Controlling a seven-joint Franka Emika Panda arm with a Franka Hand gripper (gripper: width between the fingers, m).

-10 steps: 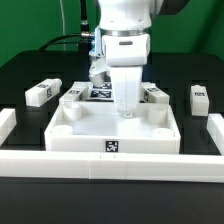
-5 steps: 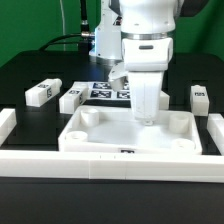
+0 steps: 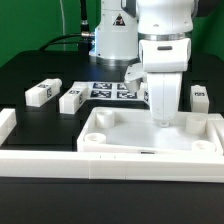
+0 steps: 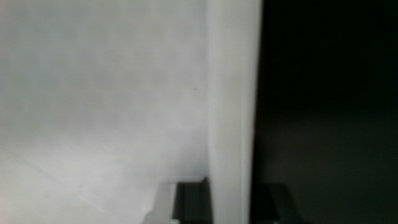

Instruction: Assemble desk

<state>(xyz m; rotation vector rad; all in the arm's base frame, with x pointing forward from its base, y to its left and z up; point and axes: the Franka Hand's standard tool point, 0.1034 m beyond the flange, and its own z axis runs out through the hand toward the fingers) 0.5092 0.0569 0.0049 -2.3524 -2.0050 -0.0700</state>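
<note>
Exterior view shows the gripper [image 3: 165,118] pinched narrow on the far rim of the tabletop [image 3: 125,130], toward the exterior view's right, its long axis running along the near wall [image 3: 40,160].

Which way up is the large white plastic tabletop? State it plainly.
Hollow side up: the large white plastic tray-like tabletop shows its raised rim and round corner sockets facing upward.

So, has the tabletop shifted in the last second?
Yes. The tabletop has slid toward the exterior view's right, away from the leg lying still at the left.
</note>
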